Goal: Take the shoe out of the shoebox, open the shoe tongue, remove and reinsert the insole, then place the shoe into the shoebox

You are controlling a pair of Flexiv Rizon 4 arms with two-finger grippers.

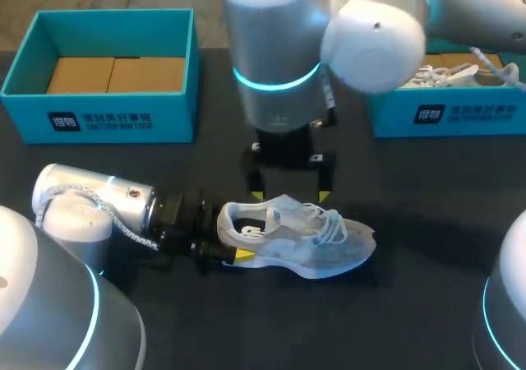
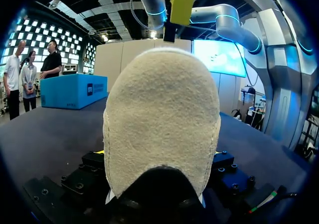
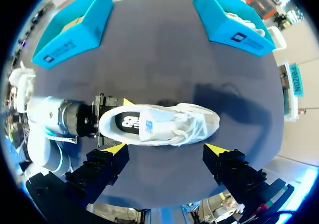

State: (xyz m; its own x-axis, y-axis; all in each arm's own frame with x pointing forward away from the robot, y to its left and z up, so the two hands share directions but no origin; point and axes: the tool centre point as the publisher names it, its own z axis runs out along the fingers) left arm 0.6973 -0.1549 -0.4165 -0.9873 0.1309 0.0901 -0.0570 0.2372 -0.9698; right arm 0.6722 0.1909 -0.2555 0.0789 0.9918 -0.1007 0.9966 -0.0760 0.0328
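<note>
A white mesh shoe [image 1: 300,240] lies on its sole on the dark table, toe pointing right, laces tied, dark insole [image 3: 124,122] showing in its opening. My left gripper [image 1: 233,234] lies low at the heel with a yellow fingertip [image 1: 244,255] against the near side and another fingertip [image 3: 127,102] against the far side, shut on the heel. In the left wrist view the beige heel [image 2: 162,124] fills the space between the fingers. My right gripper [image 1: 290,196] hangs open just above and behind the shoe's middle, its own tips [image 3: 217,149] spread wide beside the shoe [image 3: 159,124].
An open blue shoebox [image 1: 99,119] with cardboard in its bottom stands at the back left. A second blue box [image 1: 448,115] at the back right holds another white shoe. My right arm's big links hang over the table's middle back.
</note>
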